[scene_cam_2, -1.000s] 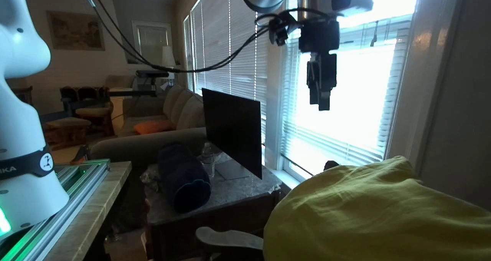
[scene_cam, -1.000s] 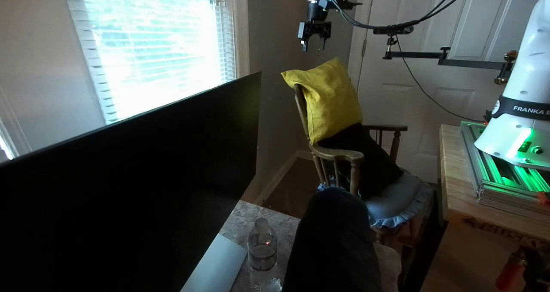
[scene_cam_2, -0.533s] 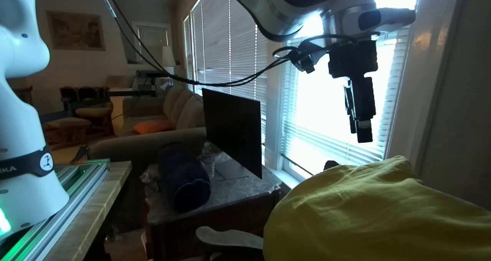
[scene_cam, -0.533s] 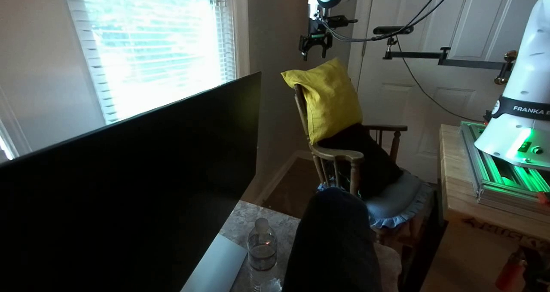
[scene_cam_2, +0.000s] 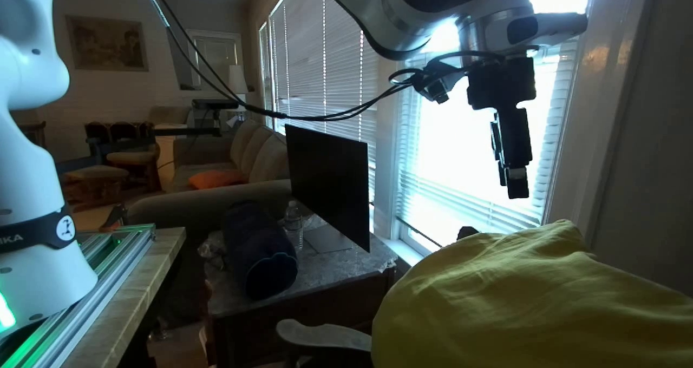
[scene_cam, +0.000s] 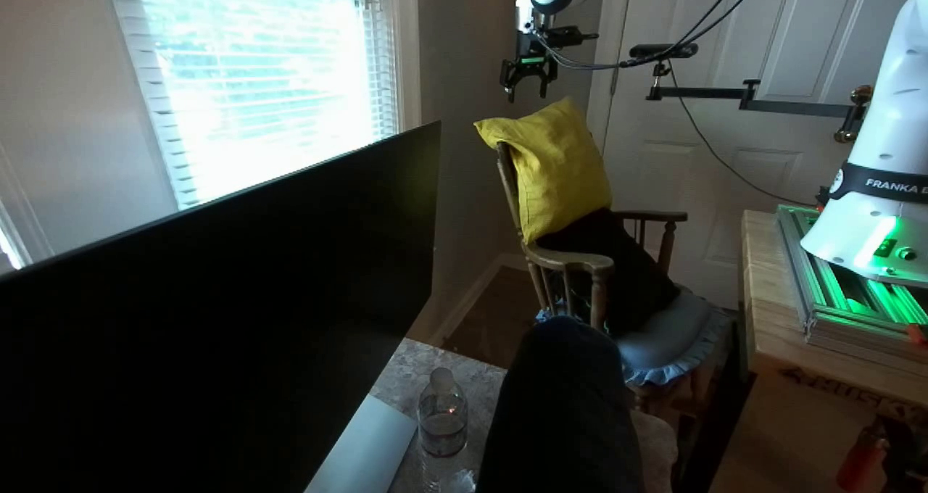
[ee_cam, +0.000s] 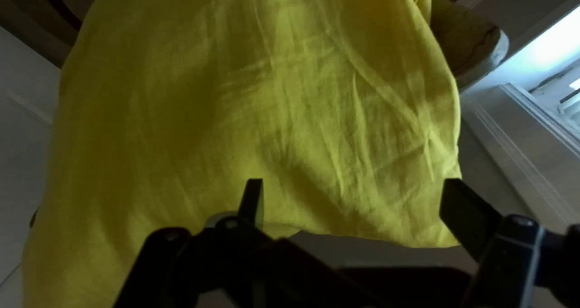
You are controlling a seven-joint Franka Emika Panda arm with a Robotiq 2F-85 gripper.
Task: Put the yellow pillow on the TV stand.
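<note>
The yellow pillow [scene_cam: 562, 167] leans upright against the wooden chair's back, its top corner sticking up. It also shows large in an exterior view [scene_cam_2: 520, 308] and fills most of the wrist view [ee_cam: 272, 108]. My gripper [scene_cam: 527, 93] is open and empty, a little above the pillow's top edge. It also hangs above the pillow in an exterior view [scene_cam_2: 514, 186]. In the wrist view its fingertips [ee_cam: 352, 185] are wide apart, with pillow fabric seen between and beyond them; contact is not visible. The TV stand has a grey mottled top [scene_cam: 409, 362], also visible in an exterior view [scene_cam_2: 335, 270].
A large black screen [scene_cam: 239, 319] stands on the TV stand, with a water bottle [scene_cam: 442, 424], a grey flat panel [scene_cam: 370, 442] and a dark rolled cushion [scene_cam_2: 257, 251]. The chair's armrest [scene_cam: 569, 259] and dark cloth [scene_cam: 616, 268] are below the pillow. A window [scene_cam_2: 476, 140] is behind the gripper.
My gripper has come down toward the pillow's top, mostly in the first half second. Since then it has shifted only slightly. It stays open, and the pillow has not moved.
</note>
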